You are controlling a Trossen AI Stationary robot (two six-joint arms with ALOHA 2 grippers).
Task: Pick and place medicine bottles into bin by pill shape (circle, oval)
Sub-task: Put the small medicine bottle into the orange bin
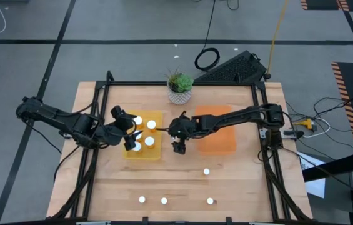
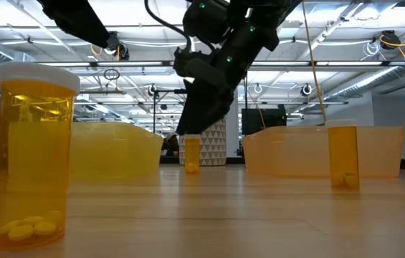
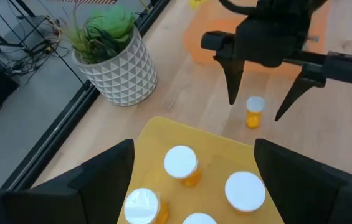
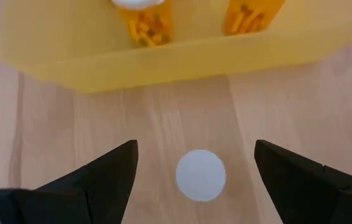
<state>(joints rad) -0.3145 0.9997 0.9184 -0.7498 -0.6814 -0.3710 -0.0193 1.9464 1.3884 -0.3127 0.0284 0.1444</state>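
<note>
lone medicine bottle (image 4: 200,175) stands upright on the tabletop (image 1: 182,181) in the gap between the yellow bin (image 1: 158,153) and the orange bin (image 1: 225,145), white cap up, just beside the yellow bin's wall. right gripper (image 1: 178,147) hangs directly above it, jaws released and spread wide, one finger to each side of the cap with clearance both ways.

step in hand, as i read it: pick this bottle. to do it well, drop straight down with the cap centred between the fingers, go low enough to take the orange body rather than the cap, and close gently so the light bottle does not tip or skid. the yellow bin wall is near; keep the finger on that side off it.

pose: right arm reaches in from the right edge across the orange bin, wrist turned down, fingers pointing at the tabletop.

left gripper (image 1: 130,130) is over the yellow bin, jaws released, holding nothing; bottles in the yellow bin (image 3: 180,164) stand beneath it.

loose bottles (image 1: 164,200) stand well apart near the front edge. potted plant (image 1: 179,87) sits at the back, clear of the work.
</note>
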